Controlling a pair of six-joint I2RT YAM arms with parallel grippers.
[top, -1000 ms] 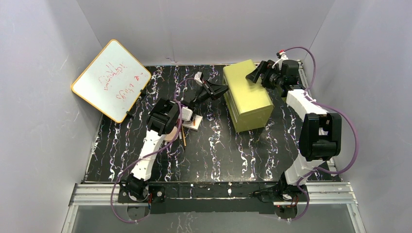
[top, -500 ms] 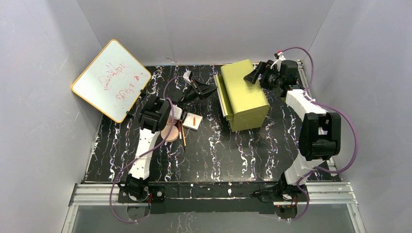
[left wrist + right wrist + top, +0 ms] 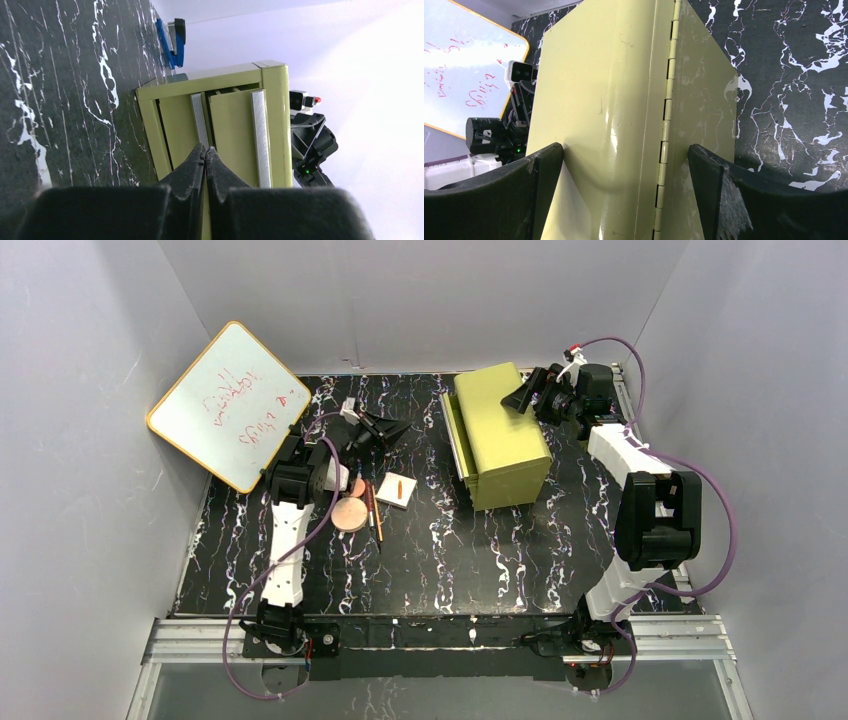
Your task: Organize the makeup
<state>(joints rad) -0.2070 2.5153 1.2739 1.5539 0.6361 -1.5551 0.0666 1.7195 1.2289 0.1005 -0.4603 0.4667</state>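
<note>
Your makeup sits in a loose cluster on the left half of the black marbled table (image 3: 450, 550), just in front of the left arm's elbow. The larger copper-pink disc (image 3: 350, 514) lies nearest you. The smaller disc (image 3: 357, 487) is just behind it, partly hidden by the arm. The two thin pencils (image 3: 373, 510) lie side by side right of the discs, running near to far. The white square palette (image 3: 397, 490) with its orange mark lies just right of the pencils' far ends.

None of it is being touched. Your left gripper (image 3: 402, 427) hangs above the table behind the cluster, pointing right toward the drawer box (image 3: 500, 435). Its fingers (image 3: 192, 167) are pressed together with nothing between them. In the left wrist view you look straight at the box's front, where two drawer faces carry ribbed silver handles. From above, one drawer juts out a little on the box's left side.

Your right gripper (image 3: 527, 395) is at the box's far right top edge. In the right wrist view its fingers (image 3: 544, 170) are spread wide with the box's hinged corner filling the gap, and both tips sit against the yellow-green sides.

The yellow-rimmed whiteboard (image 3: 228, 405) leans against the left wall, well apart from the makeup.
</note>
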